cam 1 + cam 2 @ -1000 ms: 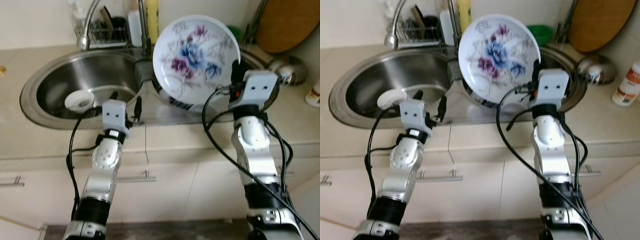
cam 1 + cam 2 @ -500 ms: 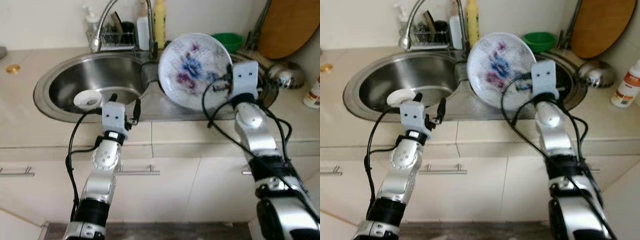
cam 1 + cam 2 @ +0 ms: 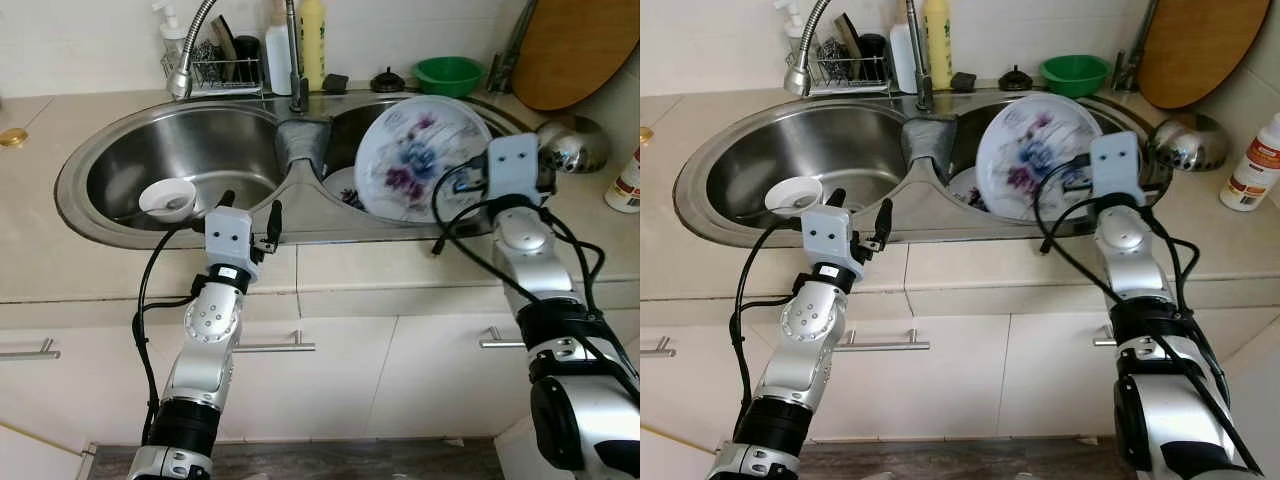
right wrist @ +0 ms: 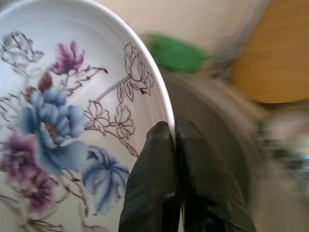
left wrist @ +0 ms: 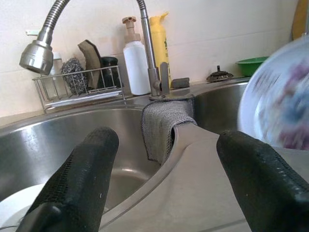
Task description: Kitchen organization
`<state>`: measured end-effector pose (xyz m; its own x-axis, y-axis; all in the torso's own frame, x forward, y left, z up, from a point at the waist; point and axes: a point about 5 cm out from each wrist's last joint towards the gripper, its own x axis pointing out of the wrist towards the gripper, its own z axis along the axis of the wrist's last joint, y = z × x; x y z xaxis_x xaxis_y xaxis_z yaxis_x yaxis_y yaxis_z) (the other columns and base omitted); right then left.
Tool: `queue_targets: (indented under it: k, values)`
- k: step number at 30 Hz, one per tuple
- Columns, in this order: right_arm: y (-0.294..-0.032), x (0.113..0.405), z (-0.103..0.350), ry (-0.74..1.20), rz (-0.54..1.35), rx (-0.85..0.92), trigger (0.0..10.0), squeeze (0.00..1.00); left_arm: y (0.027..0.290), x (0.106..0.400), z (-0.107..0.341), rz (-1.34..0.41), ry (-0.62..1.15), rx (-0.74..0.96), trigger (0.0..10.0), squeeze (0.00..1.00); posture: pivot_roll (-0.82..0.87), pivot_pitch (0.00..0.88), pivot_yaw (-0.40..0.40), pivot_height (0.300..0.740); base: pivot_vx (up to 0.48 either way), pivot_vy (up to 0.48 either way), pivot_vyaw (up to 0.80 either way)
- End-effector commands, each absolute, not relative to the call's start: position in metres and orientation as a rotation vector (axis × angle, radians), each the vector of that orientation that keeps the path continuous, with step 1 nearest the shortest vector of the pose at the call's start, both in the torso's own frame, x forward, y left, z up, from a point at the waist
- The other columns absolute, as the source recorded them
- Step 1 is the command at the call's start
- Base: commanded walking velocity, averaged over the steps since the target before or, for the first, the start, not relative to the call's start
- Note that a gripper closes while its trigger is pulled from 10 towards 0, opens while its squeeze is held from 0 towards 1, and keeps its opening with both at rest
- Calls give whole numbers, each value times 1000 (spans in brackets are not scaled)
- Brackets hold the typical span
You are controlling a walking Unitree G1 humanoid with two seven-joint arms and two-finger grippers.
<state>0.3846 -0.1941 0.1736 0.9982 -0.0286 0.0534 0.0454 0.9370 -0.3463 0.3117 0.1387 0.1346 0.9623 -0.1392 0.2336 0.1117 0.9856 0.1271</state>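
A white plate with blue and purple flowers [image 3: 415, 160] stands tilted on edge over the right basin of the steel double sink [image 3: 70, 190]. My right gripper [image 4: 175, 128] is shut on the plate's rim, at its right side. Under it, another dish [image 3: 340, 186] lies in the right basin. A small white bowl [image 3: 168, 199] sits in the left basin. My left gripper [image 3: 250, 205] hovers open and holds nothing at the sink's front rim, near the divider.
A grey cloth [image 3: 300, 140] drapes over the divider below the faucet [image 3: 190, 50]. A wire rack [image 3: 215, 65], bottles and a green bowl [image 3: 448, 73] line the back. To the right are a round wooden board [image 3: 580, 50], a steel bowl [image 3: 572, 140] and a bottle [image 3: 628, 185].
My right arm has carried the plate down and to the right, from higher up to low over the right basin. The camera has shifted. The left gripper has stayed put.
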Motion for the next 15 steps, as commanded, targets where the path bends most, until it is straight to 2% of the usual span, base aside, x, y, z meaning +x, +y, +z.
queue_targets:
  k: [1,3,4,15]
  values:
    - [-181,385,168,-24,31,-391,10000,0,135,312,134,-136,-245,119,10000,0,-71,6,19,740,0,0,0]
    - [-176,385,166,-24,62,-382,10000,0,135,312,134,-135,-244,118,10000,0,-70,3,19,740,0,0,0]
    - [-174,385,166,-31,75,-364,10000,1000,135,312,134,-135,-244,118,10000,0,-68,3,18,740,0,0,0]
    - [-175,382,171,-81,79,-281,10000,1000,134,311,132,-140,-236,117,10000,0,-71,0,15,740,0,0,0]
